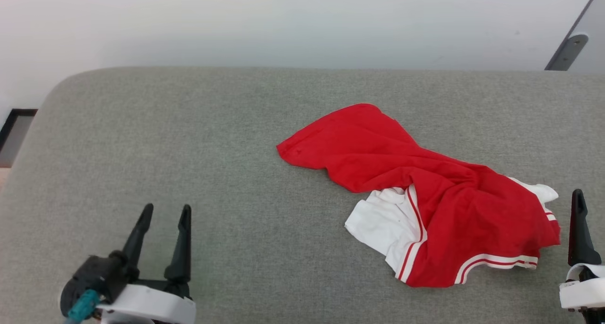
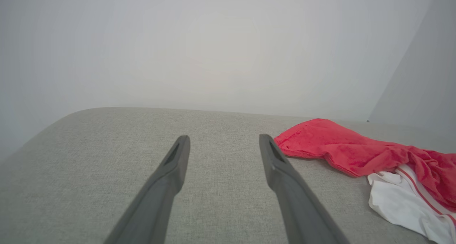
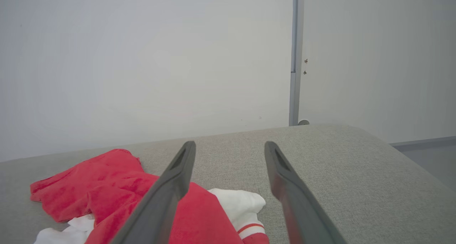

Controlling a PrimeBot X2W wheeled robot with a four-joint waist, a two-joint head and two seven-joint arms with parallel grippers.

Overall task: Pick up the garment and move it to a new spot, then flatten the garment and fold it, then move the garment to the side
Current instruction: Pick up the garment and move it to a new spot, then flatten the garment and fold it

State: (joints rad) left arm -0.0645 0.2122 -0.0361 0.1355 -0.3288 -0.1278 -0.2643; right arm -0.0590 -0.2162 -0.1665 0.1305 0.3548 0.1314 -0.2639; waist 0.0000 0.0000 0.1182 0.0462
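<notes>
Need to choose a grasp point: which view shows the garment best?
Head view: the whole crumpled garment is visible. Left wrist view crops it at the frame edge; right wrist view hides part behind a finger.

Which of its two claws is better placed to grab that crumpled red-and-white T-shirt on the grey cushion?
Probably right. The open right gripper sits just beside the crumpled red-and-white cotton T-shirt; the open left gripper is far off across the bare grey fabric surface.
</notes>
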